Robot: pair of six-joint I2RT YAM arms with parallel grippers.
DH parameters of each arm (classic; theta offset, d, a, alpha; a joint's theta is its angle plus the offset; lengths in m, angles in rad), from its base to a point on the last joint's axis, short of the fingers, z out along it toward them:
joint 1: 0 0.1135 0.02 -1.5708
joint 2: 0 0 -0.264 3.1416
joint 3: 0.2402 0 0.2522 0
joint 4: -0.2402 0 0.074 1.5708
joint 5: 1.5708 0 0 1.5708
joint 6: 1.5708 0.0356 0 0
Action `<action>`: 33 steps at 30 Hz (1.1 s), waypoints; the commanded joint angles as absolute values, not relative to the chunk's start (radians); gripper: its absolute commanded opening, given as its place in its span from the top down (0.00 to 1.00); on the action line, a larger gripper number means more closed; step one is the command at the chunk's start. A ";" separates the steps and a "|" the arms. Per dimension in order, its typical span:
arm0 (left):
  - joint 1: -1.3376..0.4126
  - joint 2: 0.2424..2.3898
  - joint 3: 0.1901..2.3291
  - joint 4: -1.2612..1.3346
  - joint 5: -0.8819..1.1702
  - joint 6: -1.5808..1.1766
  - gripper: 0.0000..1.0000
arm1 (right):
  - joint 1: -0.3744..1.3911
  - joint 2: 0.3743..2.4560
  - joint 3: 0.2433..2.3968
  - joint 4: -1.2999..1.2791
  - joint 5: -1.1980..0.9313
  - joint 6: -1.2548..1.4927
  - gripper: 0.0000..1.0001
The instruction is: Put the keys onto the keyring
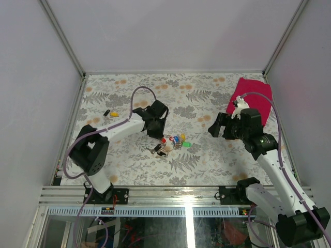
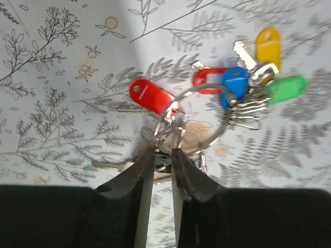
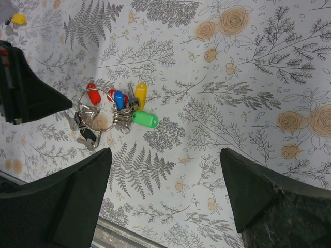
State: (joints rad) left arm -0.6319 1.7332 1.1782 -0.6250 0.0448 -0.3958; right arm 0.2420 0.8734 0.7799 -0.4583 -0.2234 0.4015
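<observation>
The keys lie bunched mid-table: a red-headed key, a second red one, then blue, yellow and green. They hang round the keyring, a shiny wire loop with smaller loops at its near side. My left gripper has its jaws a narrow slit apart, tips in the air above the keyring, with a black key head on the table below; whether they grip anything does not show. From above, the left gripper is just left of the bunch. My right gripper hangs wide open and empty, right of the keys.
A loose yellow-headed key lies far left beside a small black piece. A red cloth lies at the back right. The metal rail marks the table's near edge, and white walls enclose the other sides.
</observation>
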 commanded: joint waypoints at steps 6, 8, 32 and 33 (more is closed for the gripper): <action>-0.650 1.444 1.177 -0.576 -0.023 -0.519 0.52 | 0.236 0.807 0.783 -0.455 -0.180 0.430 0.01; -0.650 1.385 1.196 -0.594 -0.017 -0.544 0.47 | 0.237 0.805 0.781 -0.447 -0.212 0.433 0.00; -0.647 1.330 1.824 -0.849 0.027 -0.864 0.00 | 0.684 1.254 0.847 -0.169 -0.063 0.658 0.05; -0.645 1.334 1.821 -0.844 0.035 -0.870 0.00 | 0.704 1.267 0.846 -0.153 -0.055 0.672 0.06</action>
